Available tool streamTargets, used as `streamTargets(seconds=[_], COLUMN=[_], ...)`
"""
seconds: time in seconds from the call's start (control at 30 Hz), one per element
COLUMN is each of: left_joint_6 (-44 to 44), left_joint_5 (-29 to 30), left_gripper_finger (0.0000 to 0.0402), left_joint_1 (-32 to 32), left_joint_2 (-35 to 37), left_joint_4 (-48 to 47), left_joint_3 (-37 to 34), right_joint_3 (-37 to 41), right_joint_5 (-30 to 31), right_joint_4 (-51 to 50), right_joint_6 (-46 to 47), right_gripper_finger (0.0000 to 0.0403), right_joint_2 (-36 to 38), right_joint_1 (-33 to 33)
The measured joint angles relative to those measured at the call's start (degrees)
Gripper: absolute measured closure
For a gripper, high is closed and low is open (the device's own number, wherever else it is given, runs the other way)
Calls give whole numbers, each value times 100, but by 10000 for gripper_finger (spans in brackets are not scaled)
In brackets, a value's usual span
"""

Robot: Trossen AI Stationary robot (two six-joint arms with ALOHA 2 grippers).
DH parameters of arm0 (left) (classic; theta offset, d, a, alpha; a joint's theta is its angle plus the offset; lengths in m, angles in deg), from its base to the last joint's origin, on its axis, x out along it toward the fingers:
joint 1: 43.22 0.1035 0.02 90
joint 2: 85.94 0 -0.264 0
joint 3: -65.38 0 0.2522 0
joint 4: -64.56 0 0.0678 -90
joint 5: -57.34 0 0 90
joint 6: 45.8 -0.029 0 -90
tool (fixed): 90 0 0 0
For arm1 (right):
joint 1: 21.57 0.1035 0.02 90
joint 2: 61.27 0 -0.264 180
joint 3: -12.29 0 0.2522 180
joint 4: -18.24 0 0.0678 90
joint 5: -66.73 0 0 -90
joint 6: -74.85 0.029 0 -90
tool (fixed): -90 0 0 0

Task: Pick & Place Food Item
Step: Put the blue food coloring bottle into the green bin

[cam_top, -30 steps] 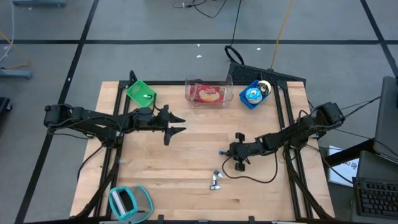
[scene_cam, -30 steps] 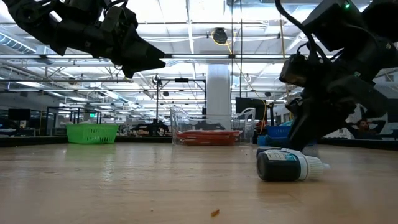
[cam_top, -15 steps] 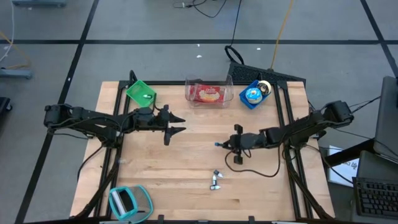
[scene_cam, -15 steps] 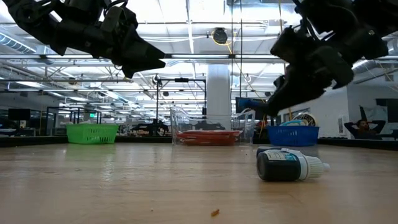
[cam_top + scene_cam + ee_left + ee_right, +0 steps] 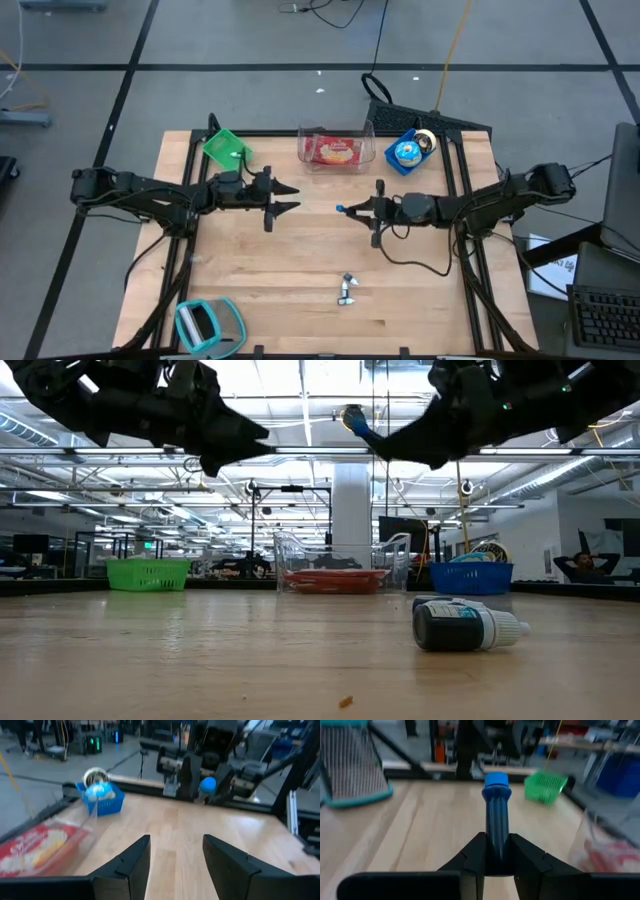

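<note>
The right pincer [image 5: 495, 851] is clamped on a slim blue capped tube [image 5: 496, 815], held above the wooden table [image 5: 300, 260], near the clear plastic bin [image 5: 335, 148]. The left pincer [image 5: 290, 198] is held apart, also near that bin.

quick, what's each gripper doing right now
left gripper: open, holding nothing, raised above the table.
right gripper: shut on a blue capped tube, lifted off the table.
</note>
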Motion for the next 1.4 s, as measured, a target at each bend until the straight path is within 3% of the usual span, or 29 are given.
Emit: streamTargets(seconds=[0.23, 0.5, 0.93, 1.4], left_joint_6=[-9, -26, -22, -226], left_joint_5=[5, 4, -8, -9], left_gripper_finger=[220, 220, 220, 220], left_joint_1=[-161, -340, -409, -575], left_joint_2=[-258, -1036, -2085, -2168], left_joint_4=[884, 1882, 1825, 1806], left_joint_3=[0, 102, 1145, 1401], right_joint_3=[0, 0, -4, -11], right_joint_5=[-457, -470, -470, -466], right_joint_4=[1306, 2855, 3028, 2999], right_joint_6=[-58, -159, -159, -176], right_gripper_finger=[342, 339, 340, 343], right_joint_2=[-581, -1433, -1510, -1508], right_joint_1=[-154, -152, -150, -148])
